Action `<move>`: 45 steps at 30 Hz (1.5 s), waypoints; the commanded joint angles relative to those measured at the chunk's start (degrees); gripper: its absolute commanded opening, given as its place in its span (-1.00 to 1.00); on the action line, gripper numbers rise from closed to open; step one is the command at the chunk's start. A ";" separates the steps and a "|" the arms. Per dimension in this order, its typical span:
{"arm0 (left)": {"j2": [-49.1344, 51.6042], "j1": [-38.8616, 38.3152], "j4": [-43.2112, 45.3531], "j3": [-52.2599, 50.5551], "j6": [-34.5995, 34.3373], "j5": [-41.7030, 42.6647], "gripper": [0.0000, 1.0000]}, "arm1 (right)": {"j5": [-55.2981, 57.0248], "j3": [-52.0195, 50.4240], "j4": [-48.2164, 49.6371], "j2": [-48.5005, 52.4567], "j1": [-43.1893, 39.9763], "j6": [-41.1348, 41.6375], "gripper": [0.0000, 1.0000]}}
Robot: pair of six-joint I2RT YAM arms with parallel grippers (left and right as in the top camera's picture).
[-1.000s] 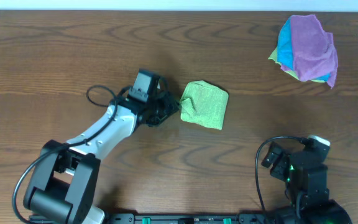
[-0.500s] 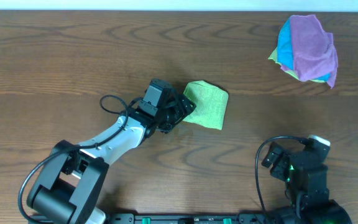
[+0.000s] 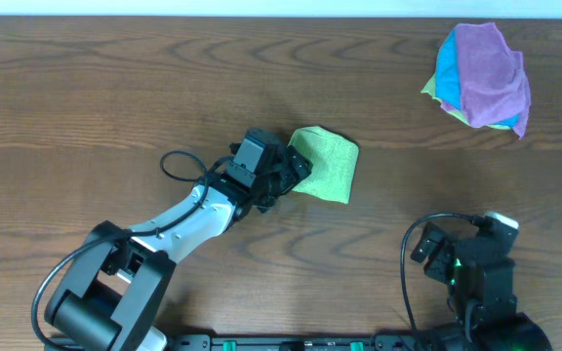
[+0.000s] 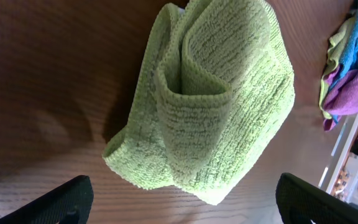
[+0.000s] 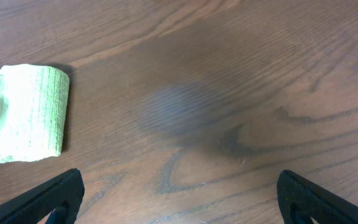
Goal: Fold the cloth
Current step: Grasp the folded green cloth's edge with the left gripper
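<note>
The lime-green cloth (image 3: 327,163) lies bunched and partly folded on the wooden table near the middle. In the left wrist view it (image 4: 216,99) fills the centre, with a rolled fold in its middle. My left gripper (image 3: 299,174) is open at the cloth's left edge; its two black fingertips (image 4: 61,199) sit wide apart with the cloth's near corner just ahead of them, nothing held. My right gripper (image 3: 461,244) is open and empty at the front right, above bare wood (image 5: 185,186); the cloth (image 5: 20,115) shows at the left of its view.
A pile of purple, blue and yellow-green cloths (image 3: 483,76) lies at the back right corner; it also shows at the right edge of the left wrist view (image 4: 353,62). The left arm's cable (image 3: 179,166) loops above the table to the left of the cloth.
My left gripper has moved right, up to the cloth's left edge. The cloth and the right arm have not moved.
</note>
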 commanded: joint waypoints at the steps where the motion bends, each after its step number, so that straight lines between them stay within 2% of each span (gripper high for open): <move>1: 1.27 -1.03 0.55 -0.66 -1.81 -2.89 0.91 | 0.63 -0.17 0.00 -0.13 -0.74 0.72 0.99; 13: 4.98 -1.20 3.82 -0.68 -4.90 -2.93 0.91 | 0.63 -0.17 0.00 -0.13 -0.74 0.70 0.98; 20: 8.52 -1.44 9.11 -0.68 -7.58 -2.56 0.90 | 0.63 -0.17 -0.02 -0.13 -0.74 0.70 0.99; 23: 9.55 -1.49 9.86 -0.68 -8.92 -2.60 1.00 | 0.63 -0.17 0.00 -0.13 -0.74 0.70 0.99; 27: 10.14 -1.49 10.03 -0.68 -8.96 -3.02 0.68 | 0.63 -0.17 0.00 -0.13 -0.74 0.72 0.98; 30: 10.14 -1.51 10.05 -0.68 -8.81 -4.52 -0.06 | 0.63 -0.17 0.04 -0.13 -0.74 0.72 0.97; 34: 10.16 -1.51 10.05 -0.68 -7.76 -5.38 -0.51 | 0.63 -0.17 0.42 -0.13 -0.74 0.72 0.99; 36: 10.16 -1.51 10.14 -0.68 -7.19 -5.68 -0.85 | 0.63 -0.17 0.46 -0.13 -0.74 0.70 0.98; 41: 10.10 -0.72 13.38 -0.68 0.11 -4.72 -0.88 | 0.66 -0.17 0.39 -0.13 -0.74 0.68 0.98; 45: 9.92 2.05 14.60 -0.20 4.22 -0.35 -0.88 | 0.66 -0.17 0.37 -0.13 -0.74 0.68 0.98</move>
